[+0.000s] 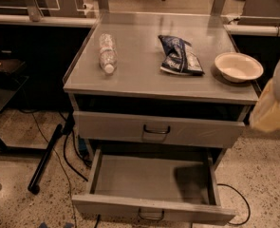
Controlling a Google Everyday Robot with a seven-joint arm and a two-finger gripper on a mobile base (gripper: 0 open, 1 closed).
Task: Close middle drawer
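The middle drawer [151,180] is pulled far out at the bottom of the grey cabinet. Its bare grey tray is open to view, and its low front [106,206] carries a small dark wire handle [151,216] at centre. My gripper [271,112] shows as a blurred yellowish and white shape at the right edge. It is level with the upper drawer, above and to the right of the open drawer, and apart from it.
The taller-fronted upper drawer [116,128] sits above the open one and is nearly shut. On the cabinet top [139,72] lie a plastic bottle [107,52], a dark chip bag [179,56] and a white bowl [238,66]. Cables and a black bar [45,156] lie on the floor at left.
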